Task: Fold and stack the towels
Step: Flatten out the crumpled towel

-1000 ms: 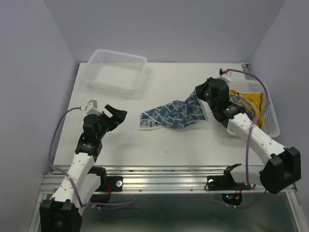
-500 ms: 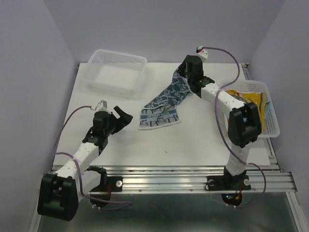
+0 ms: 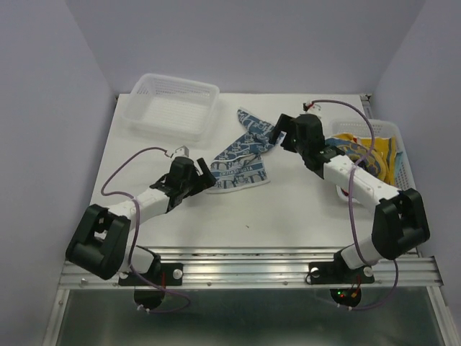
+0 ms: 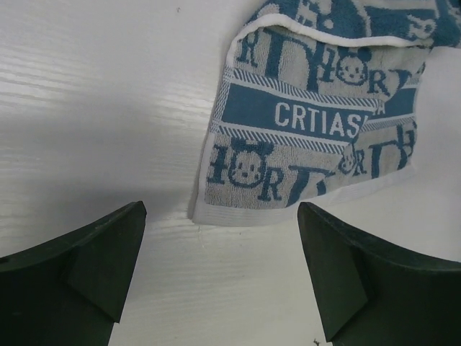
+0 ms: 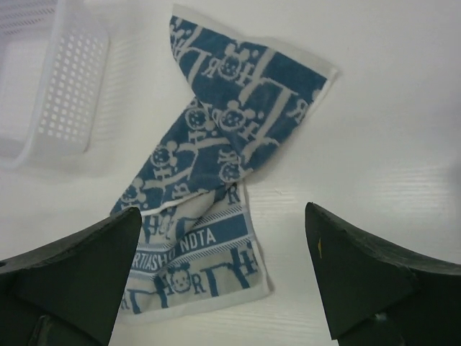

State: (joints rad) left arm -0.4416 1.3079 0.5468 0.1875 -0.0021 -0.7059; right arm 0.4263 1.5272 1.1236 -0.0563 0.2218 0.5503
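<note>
From above, you see the blue-and-white towel lying twisted mid-table. It runs from just beside the left gripper up toward the far edge, next to the right gripper. The yellow towel sits in the mesh basket at the right edge, and a second basket stands at the far left corner. Fold now and you will likely trap that twist in the crease

In the left wrist view your fingers stand wide apart and hold nothing, with the towel's near corner just ahead of them. The cloth lies flat, so a shallow pinch may only push it

In the right wrist view the fingers are spread fully and empty above the twisted part, where you could grab two layers at once
</note>
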